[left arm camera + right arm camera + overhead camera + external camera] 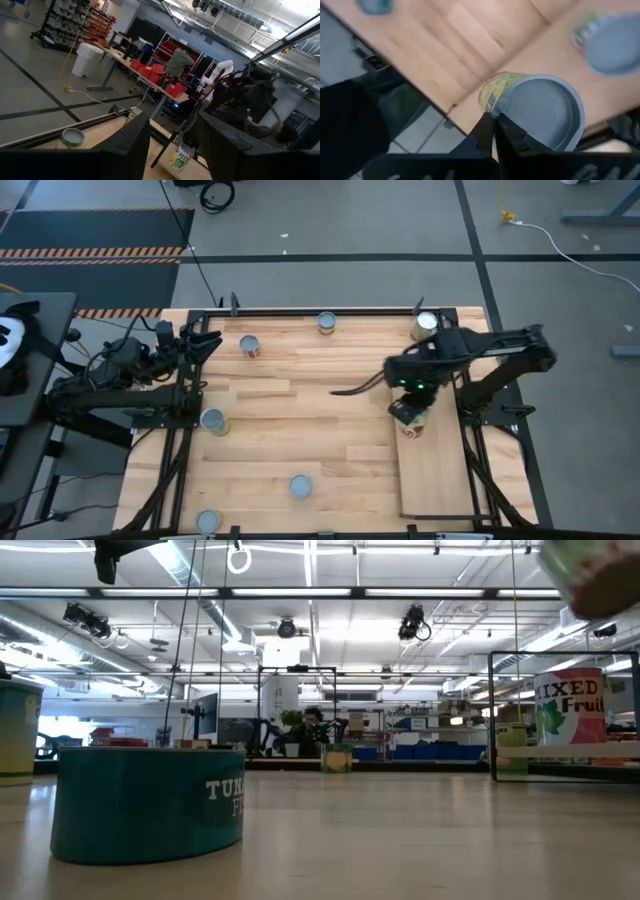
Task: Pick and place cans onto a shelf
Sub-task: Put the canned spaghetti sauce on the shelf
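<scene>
My right gripper [405,412] hangs over the far end of the pale shelf board [437,475], pointing steeply down, shut on a can with a yellow label and a grey top [540,110]. In the low view this can [597,578] shows high up, clear of the table. Several other cans stand upright on the table, among them one [249,346] near the far left and one [300,486] near the front. A "Mixed Fruit" can [425,325] stands on the shelf board. My left gripper [208,340] waits open at the far left, holding nothing. My right gripper has its two fingers [482,131] closed together on the can's top rim [496,113], at the edge nearest the gripper. The fingers come from above, slanting down. The can hangs below them, tilted, lifted clear of the table and the board.
A low teal tuna can [150,805] stands close to the low camera. Black frame rails [300,311] run along the table's far edge and down both sides. Bare planks [330,430] lie in the middle of the table.
</scene>
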### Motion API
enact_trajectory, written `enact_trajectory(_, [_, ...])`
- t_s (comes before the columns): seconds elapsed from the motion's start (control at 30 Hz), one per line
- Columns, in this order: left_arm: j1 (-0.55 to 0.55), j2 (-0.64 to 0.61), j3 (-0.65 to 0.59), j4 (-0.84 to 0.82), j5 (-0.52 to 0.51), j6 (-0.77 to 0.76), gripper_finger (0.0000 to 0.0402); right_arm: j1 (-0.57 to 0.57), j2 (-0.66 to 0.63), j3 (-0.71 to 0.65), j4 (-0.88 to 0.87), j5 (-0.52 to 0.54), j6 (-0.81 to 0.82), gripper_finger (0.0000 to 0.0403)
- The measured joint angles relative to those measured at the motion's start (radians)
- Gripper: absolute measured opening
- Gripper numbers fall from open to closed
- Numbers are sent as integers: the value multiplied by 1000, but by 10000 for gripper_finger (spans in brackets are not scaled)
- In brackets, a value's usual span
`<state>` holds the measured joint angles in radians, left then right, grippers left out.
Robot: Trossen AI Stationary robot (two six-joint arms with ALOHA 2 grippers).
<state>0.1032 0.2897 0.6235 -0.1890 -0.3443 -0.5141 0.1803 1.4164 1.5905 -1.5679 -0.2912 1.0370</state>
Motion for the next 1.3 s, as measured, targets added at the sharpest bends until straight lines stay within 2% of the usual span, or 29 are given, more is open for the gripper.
enact_trajectory(0.13, [0, 0, 0, 0, 0, 28, 169, 11, -134, -214, -3, 96, 124, 11])
enact_trajectory(0.27, [0, 0, 0, -2, 0, 26, 169, -25, -262, -409, -6, 219, 224, 12])
enact_trajectory(0.5, [0, 0, 0, -3, 0, -58, 169, -82, -372, -603, -3, 293, 244, 12])
enact_trajectory(0.63, [0, 0, 0, -3, 13, -77, 169, -98, -377, -643, -1, 362, 274, 12])
enact_trajectory(0.77, [0, 0, 0, -3, 89, -85, 169, -118, -372, -651, 1, 409, 319, 12])
enact_trajectory(1.1, [-1, 0, 0, -3, 208, -74, 169, -126, -370, -651, 20, 396, 499, 19])
enact_trajectory(1.3, [0, 0, 0, -3, 212, -70, 169, -126, -369, -651, 25, 397, 556, 35])
